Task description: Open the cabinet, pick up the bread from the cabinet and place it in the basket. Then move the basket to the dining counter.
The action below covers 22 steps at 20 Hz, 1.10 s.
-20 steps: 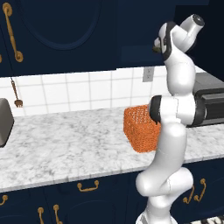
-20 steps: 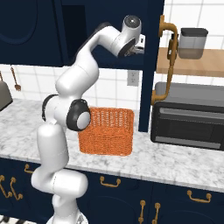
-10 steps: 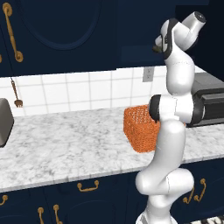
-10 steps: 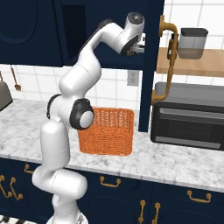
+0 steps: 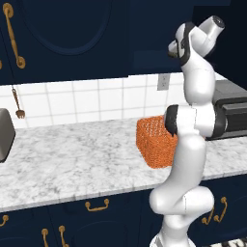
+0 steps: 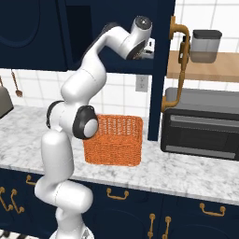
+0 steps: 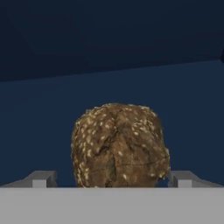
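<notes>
Cabinet (image 6: 161, 56) stands open, door swung out edge-on; arm reaches up into it. Bench (image 5: 72, 159) carries the orange basket (image 6: 116, 140), empty as far as can be seen, below the cabinet. Bread (image 7: 119, 146) sits on the cabinet shelf, squarely between the spread fingers (image 7: 41, 179), not yet pinched. Judged: opening done; grasp, drop into basket, and carry to the dining counter all remain.

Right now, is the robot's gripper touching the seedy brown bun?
Cannot tell. In the hand view, the open gripper straddles the bun, but the fingertips are barely visible.
</notes>
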### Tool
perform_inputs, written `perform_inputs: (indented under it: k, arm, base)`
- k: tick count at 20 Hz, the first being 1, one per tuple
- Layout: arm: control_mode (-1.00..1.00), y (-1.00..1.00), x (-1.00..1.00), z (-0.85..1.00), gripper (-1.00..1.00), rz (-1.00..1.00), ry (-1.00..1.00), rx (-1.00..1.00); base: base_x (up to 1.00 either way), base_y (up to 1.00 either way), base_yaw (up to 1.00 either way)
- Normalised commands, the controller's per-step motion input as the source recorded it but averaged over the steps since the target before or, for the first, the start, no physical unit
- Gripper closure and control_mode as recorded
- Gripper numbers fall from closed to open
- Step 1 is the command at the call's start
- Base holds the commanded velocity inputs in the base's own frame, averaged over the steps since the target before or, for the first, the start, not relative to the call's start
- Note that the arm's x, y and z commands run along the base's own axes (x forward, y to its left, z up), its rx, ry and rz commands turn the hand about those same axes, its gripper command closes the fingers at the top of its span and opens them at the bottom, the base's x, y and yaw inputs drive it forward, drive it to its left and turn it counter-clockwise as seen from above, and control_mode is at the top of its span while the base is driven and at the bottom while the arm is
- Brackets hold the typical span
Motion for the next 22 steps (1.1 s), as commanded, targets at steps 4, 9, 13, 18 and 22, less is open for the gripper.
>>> perform_inputs:
  k: [4, 9, 13, 18, 22]
  arm:
    - [-1.0, 0.22, 0.01, -0.25, -1.0, 0.0, -0.09, 0.0]
    - [-1.0, 0.09, 0.01, -0.17, -1.0, -0.03, -0.08, 0.0]
    - [-1.0, 0.07, 0.0, -0.1, -1.0, -0.1, -0.03, 0.0]
    - [-1.0, 0.16, 0.0, -0.04, -1.0, -0.11, 0.0, 0.0]
    - [-1.0, 0.18, 0.03, -0.02, -1.0, -0.12, 0.0, 0.0]
  base:
    - [0.0, 0.0, 0.0]
    - [0.0, 0.0, 0.0]
    - [0.0, 0.0, 0.0]
    - [0.0, 0.0, 0.0]
    - [0.0, 0.0, 0.0]
